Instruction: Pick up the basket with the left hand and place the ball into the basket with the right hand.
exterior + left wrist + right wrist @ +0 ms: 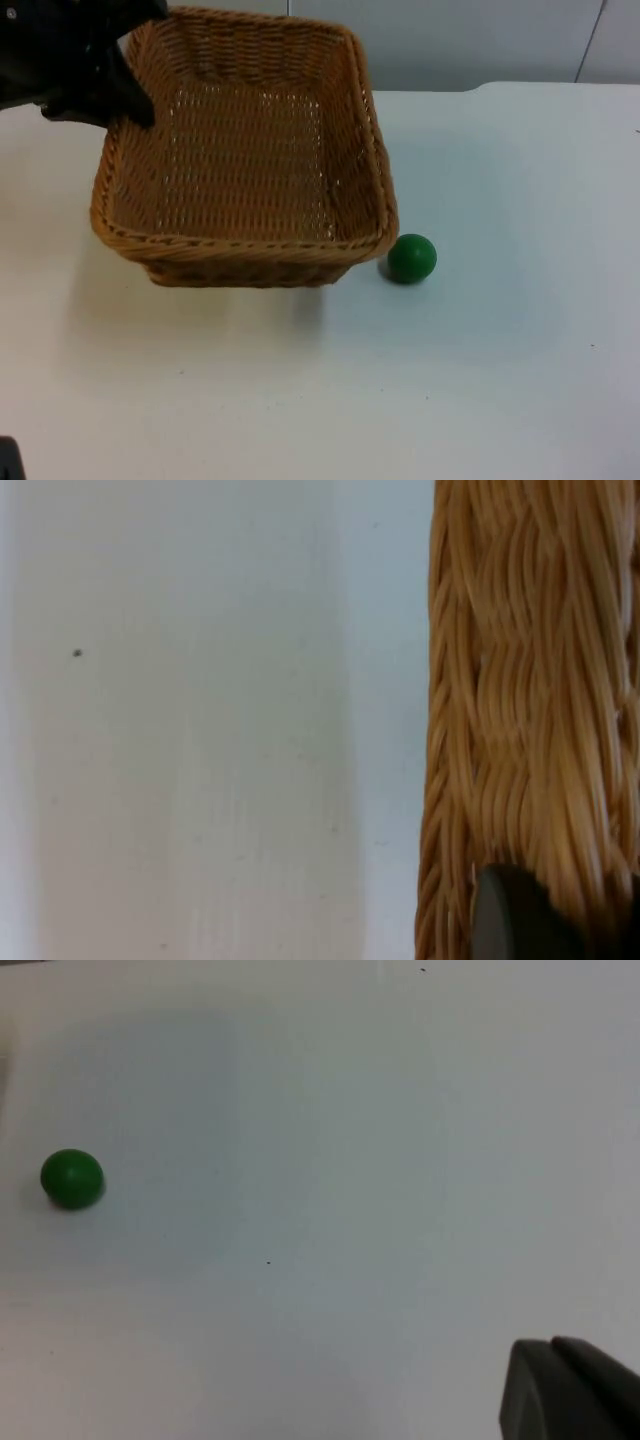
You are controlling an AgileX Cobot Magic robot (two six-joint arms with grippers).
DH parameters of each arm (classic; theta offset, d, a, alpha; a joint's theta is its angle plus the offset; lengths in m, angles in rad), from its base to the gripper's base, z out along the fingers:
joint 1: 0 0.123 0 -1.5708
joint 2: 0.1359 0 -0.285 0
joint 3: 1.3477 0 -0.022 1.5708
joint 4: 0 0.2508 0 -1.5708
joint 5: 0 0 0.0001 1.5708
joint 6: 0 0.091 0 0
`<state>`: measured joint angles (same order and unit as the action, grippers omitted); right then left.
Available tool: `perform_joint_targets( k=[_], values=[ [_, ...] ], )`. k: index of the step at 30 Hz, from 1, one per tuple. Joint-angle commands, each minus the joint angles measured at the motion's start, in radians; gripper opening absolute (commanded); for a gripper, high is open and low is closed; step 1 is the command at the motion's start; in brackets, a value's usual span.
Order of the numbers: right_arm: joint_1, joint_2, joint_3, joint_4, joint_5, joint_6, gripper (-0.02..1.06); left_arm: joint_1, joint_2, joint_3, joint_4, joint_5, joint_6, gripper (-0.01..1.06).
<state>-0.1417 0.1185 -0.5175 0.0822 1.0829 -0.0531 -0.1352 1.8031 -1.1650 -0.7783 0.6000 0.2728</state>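
Basket (250, 160) in left gripper (125, 95); ball (411, 258) on white table (500, 380)

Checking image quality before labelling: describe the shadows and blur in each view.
Top view: the basket, held at its rim by the left pincer, casts a soft shadow on the table; a small dark one hugs the green ball. Left wrist view: the wicker looks smeared. Right wrist view: faint broad shading beside the ball.
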Motion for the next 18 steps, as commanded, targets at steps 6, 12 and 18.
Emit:
perform_joint_targets(
  k=[6, 12, 18],
  values=[
    [-0.009, -0.003, 0.007, 0.001, -0.003, -0.002, 0.0, 0.003, -0.014, -0.008, -0.104, -0.017, 0.027, 0.0],
    [-0.009, -0.003, 0.007, 0.001, -0.003, -0.002, 0.0, 0.003, -0.014, -0.008, -0.106, -0.017, 0.027, 0.0],
    [-0.009, -0.003, 0.007, 0.001, -0.003, -0.002, 0.0, 0.003, -0.014, -0.008, -0.106, -0.019, 0.027, 0.0]
  ],
)
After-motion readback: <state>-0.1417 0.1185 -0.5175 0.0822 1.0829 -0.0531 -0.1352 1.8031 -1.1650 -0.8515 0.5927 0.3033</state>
